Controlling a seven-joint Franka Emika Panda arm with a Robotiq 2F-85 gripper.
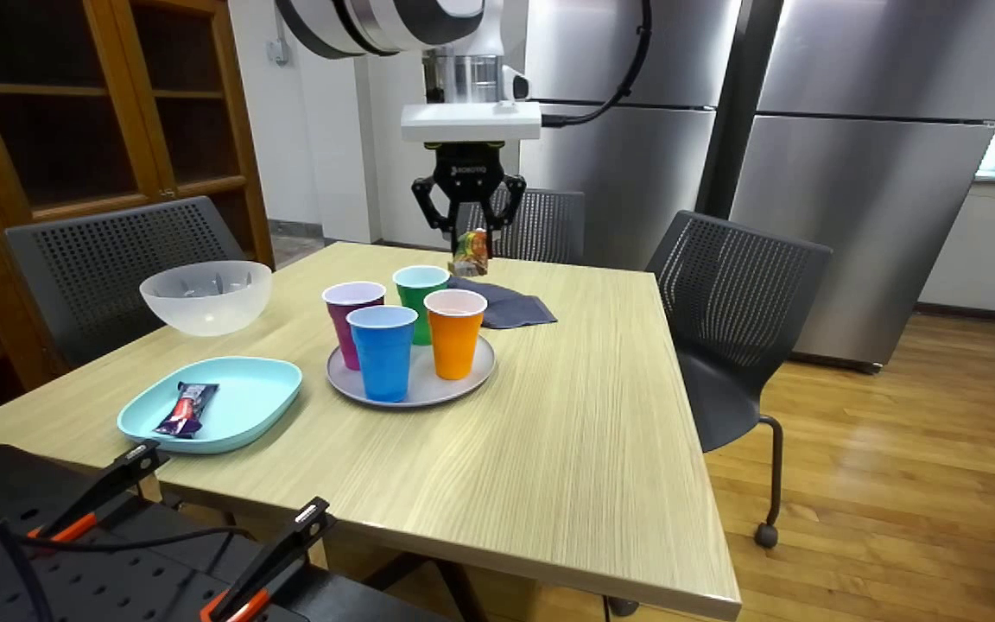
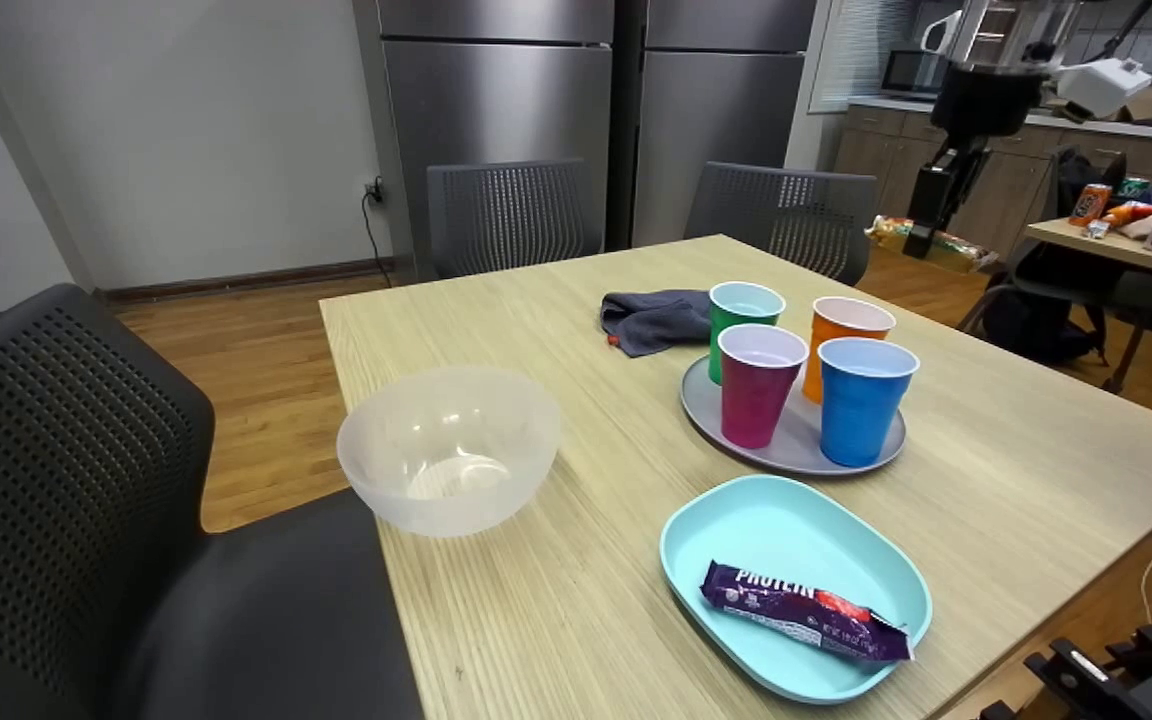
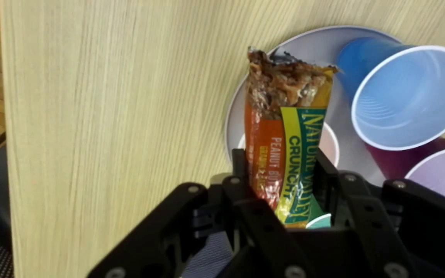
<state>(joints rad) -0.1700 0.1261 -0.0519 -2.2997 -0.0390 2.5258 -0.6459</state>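
1. The gripper [image 1: 472,253] is clamped on a granola bar [image 3: 284,146], with one finger pressed against each long side of it.
2. The granola bar is up in the air over the table [image 1: 584,449]. In the wrist view it covers part of the grey plate [image 1: 424,390] and parts of the orange cup [image 1: 454,339] and the green cup [image 1: 418,298].
3. Its packaging is orange, yellow and green — "NATURE VALLEY" and "CRUNCHY" can be read along it — and one crinkled end juts out past the fingertips.
4. On the grey plate those two cups stand upright with the blue cup [image 1: 383,354] and the purple cup [image 1: 346,320]; all four have pale insides.
5. A dark cloth [image 1: 506,309] lies rumpled on the table, just beside the plate and close to the green cup.
6. The turquoise tray [image 1: 260,397] sits near the plate. In it lies a protein bar [image 2: 804,612] in a dark purple wrapper, one end reaching the tray's rim.
7. A frosted bowl [image 1: 206,313] stands near the table's edge, beside a dark chair [image 2: 66,420].
8. More chairs [image 1: 735,294] stand at the table in both exterior views, with steel refrigerators [image 1: 644,181] behind them.
9. In an exterior view a wooden cabinet [image 1: 128,104] stands past the bowl; drink cans [image 2: 1089,205] stand on a side table [image 2: 1086,238].
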